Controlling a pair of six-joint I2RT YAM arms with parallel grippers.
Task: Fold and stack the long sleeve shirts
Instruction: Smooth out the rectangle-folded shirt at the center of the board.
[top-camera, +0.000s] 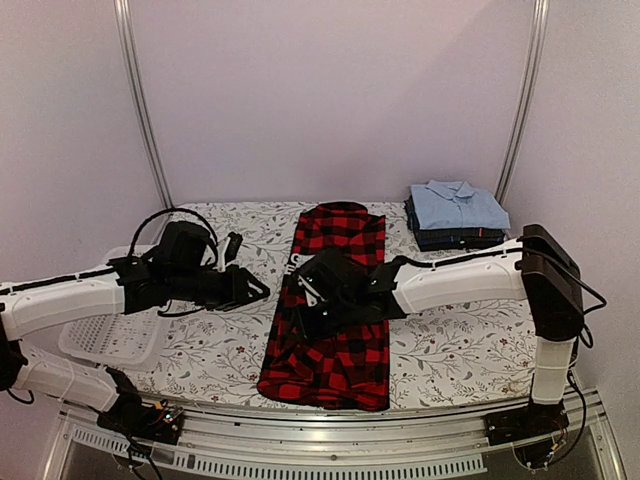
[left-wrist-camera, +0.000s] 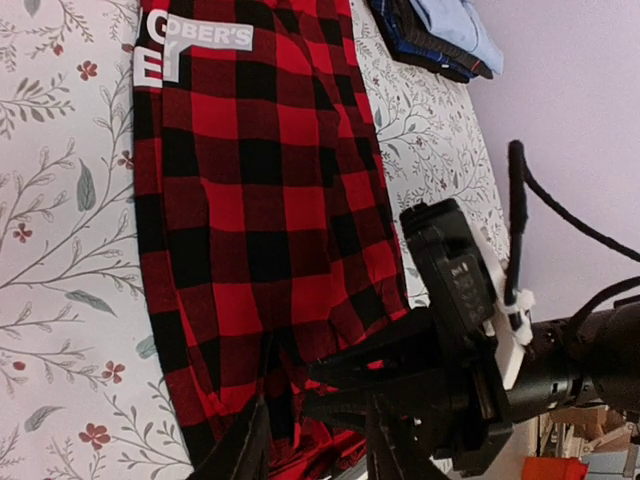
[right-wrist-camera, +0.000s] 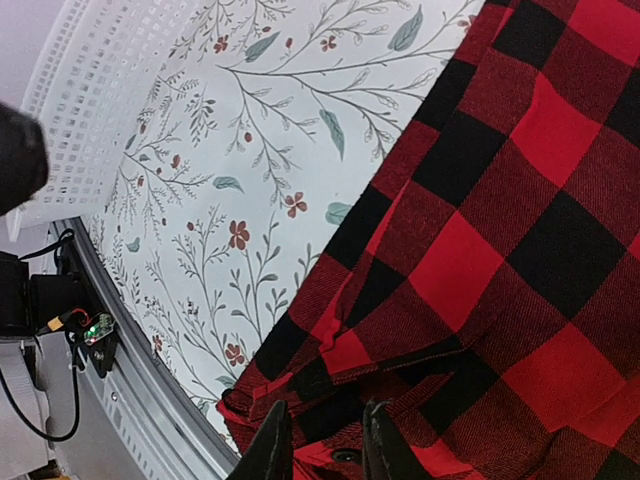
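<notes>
Buffalo-check shirt (top-camera: 335, 300) is judged mid-fold; left pincer (top-camera: 255, 288) and right pincer (right-wrist-camera: 320, 450) are parted, empty; its near hem should be gripped next.

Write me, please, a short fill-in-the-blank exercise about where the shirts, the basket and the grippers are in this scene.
1. The top shirt of the folded stack at the far right is light ____.
2. The white mesh basket sits under the ____ arm.
3. The red-and-black check shirt lies under the ____ gripper.
Missing words: blue; left; right.
</notes>
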